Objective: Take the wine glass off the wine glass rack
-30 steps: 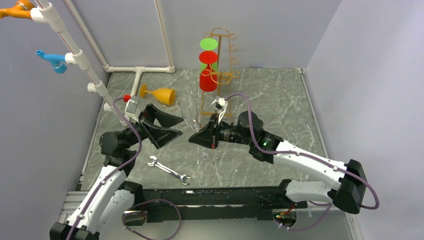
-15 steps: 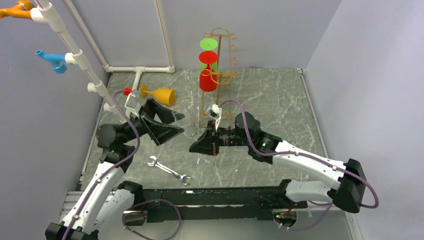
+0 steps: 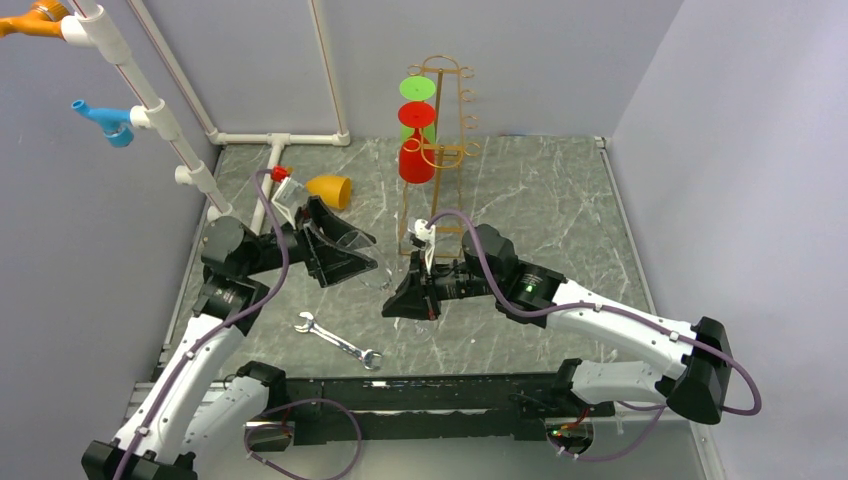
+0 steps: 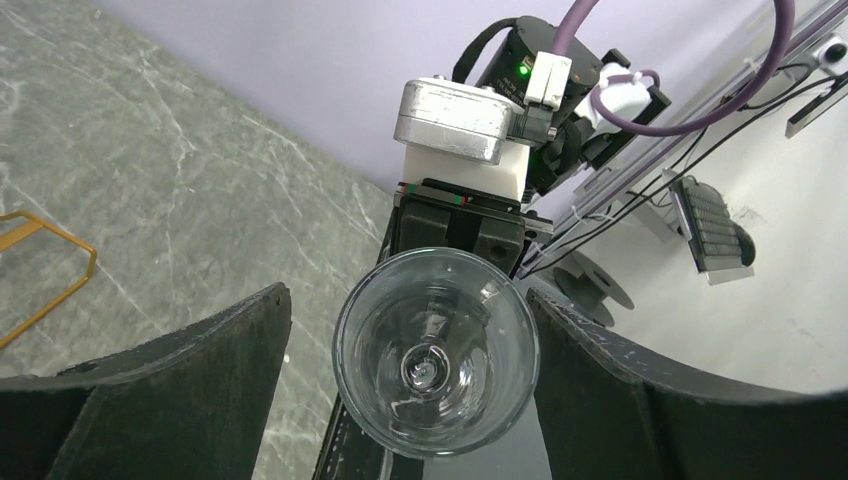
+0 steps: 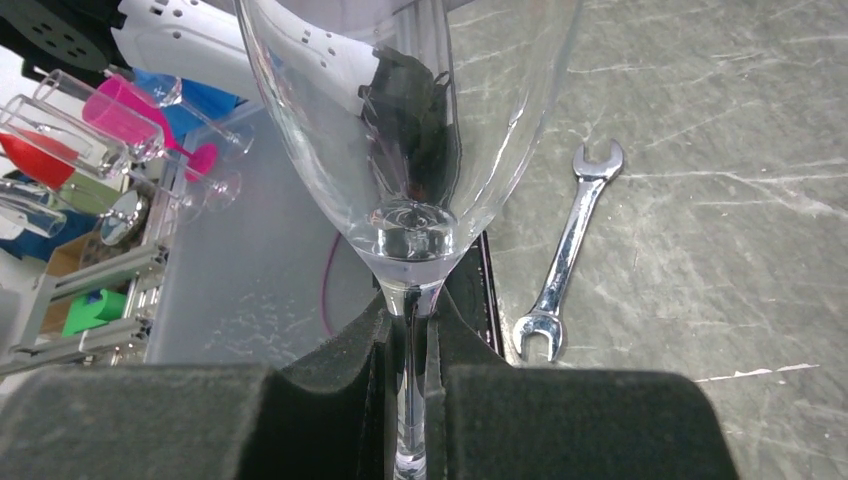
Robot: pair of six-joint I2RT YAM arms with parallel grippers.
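Note:
The gold wire rack (image 3: 452, 110) stands at the back centre with a red glass (image 3: 416, 160) and a green glass (image 3: 418, 88) hanging on it. A clear wine glass (image 3: 372, 262) is off the rack, in front of it. My right gripper (image 3: 402, 296) is shut on its stem (image 5: 411, 340), and the bowl (image 5: 410, 120) points away from it. My left gripper (image 3: 352, 256) is open, its two fingers on either side of the bowl (image 4: 435, 365) without touching it. The glass mouth faces the left wrist camera.
A silver wrench (image 3: 338, 340) lies on the marble table near the front; it also shows in the right wrist view (image 5: 570, 250). An orange glass (image 3: 330, 188) lies on its side at the back left. A white pipe frame (image 3: 150, 100) runs along the left.
My left gripper has barely moved, but the glass bowl now sits between its open fingers. My right gripper has kept hold of the stem and shifted slightly.

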